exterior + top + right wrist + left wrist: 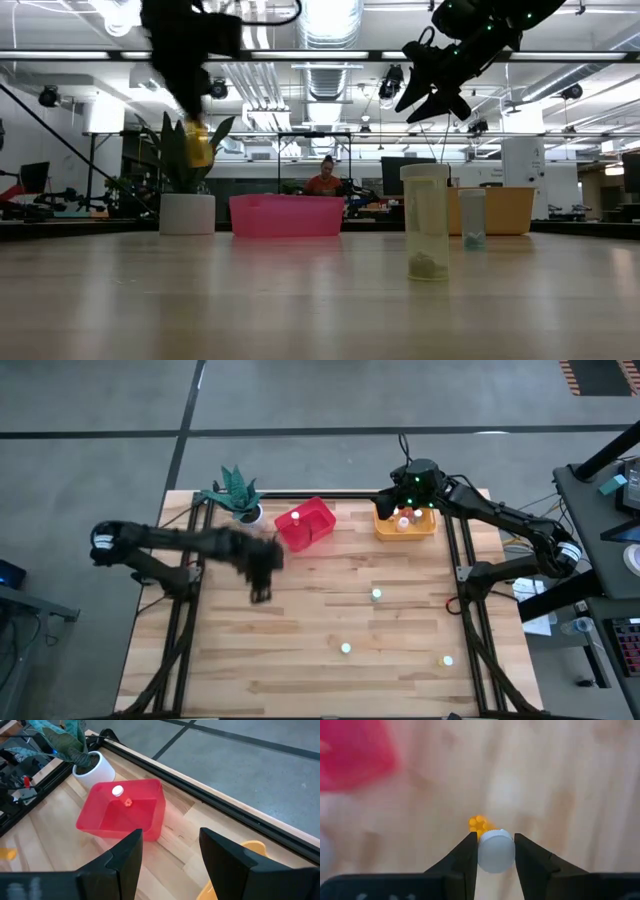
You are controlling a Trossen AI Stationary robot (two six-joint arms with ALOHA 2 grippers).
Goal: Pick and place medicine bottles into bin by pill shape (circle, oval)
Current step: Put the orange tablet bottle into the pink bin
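My left gripper [261, 593] hangs over the table's left middle, near the red bin [305, 525], and is shut on a medicine bottle [198, 145] with a white cap and orange pills inside. My right gripper [414, 485] hovers open above the orange bin [430, 526], which holds several bottles. Three more bottles stand upright on the table [376, 594] [345, 648] [447, 659]. Another bottle [117, 791] lies in the red bin [145, 815]. My left gripper pinches the bottle's white cap [496, 852] between its two fingers [465, 857], one on each side. The fingers come from above, pointing steeply down. The bottle hangs below them, its orange body [198, 148] lifted clear of the table.
A white plant pot [247, 513] with a green plant stands at the far left beside the red bin. Black frame rails [180, 610] run along the table's left, right and far sides. A person [326, 182] sits in the room beyond the table.
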